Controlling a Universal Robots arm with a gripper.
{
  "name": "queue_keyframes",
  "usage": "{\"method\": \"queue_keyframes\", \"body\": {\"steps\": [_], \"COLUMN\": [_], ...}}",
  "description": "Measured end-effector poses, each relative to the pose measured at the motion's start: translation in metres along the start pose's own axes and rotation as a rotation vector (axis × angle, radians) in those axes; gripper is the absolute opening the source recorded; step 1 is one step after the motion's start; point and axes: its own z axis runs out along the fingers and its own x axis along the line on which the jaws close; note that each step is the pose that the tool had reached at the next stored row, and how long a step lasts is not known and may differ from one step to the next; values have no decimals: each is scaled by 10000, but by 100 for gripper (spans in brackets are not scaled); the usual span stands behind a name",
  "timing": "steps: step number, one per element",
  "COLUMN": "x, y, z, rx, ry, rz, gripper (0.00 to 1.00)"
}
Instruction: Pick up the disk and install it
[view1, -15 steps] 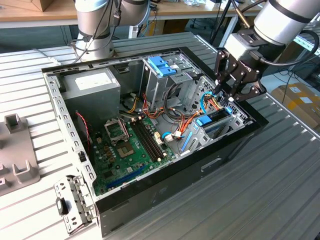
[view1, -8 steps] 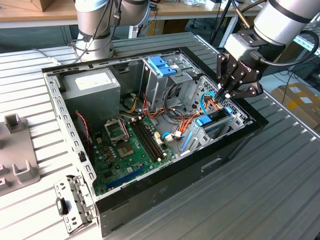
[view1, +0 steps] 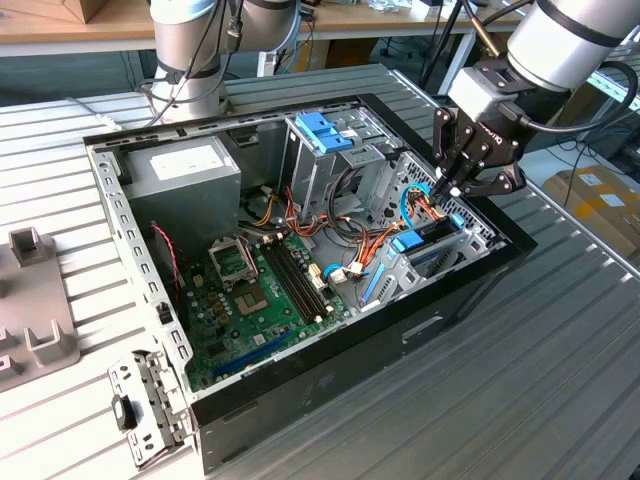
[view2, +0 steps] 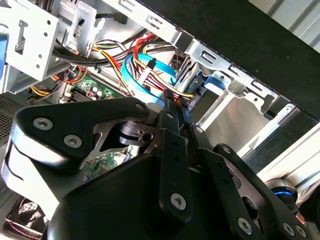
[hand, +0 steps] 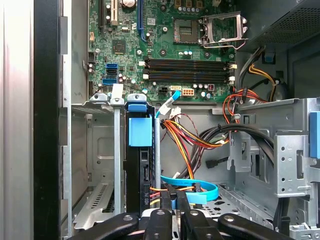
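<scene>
The disk (view1: 425, 240) stands on edge in the bay at the front corner of the open computer case (view1: 330, 375), at the exterior view's right. Its bright blue carrier tab and dark edge also face the first wrist view, where the disk (hand: 139, 134) sits between grey metal bay walls. My gripper (view1: 443, 190) hangs just above the bay, beside the disk and not touching it. Its two black fingers are nearly shut, most likely on something thin between them. The gripper (hand: 173, 197) tips sit by a flat blue cable (hand: 202, 188), and the second wrist view has the gripper (view2: 172, 96) at that cable (view2: 145, 65).
Bundles of red, yellow and orange wires (hand: 192, 135) cross the case next to the bay. A metal drive cage with a blue bracket (view1: 325, 130) stands further in, past it the power supply (view1: 185, 170) and green motherboard (view1: 260, 290). Grey fixture blocks (view1: 35, 300) lie outside the case.
</scene>
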Motion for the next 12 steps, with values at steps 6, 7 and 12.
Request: {"method": "queue_keyframes", "body": {"steps": [6,7,12], "x": [14,15,25], "y": [27,30,40], "z": [-1,-1,-2], "rx": [-1,-1,-1], "ry": [0,1,1], "rz": [-1,-2,-1], "gripper": [16,16,16]}}
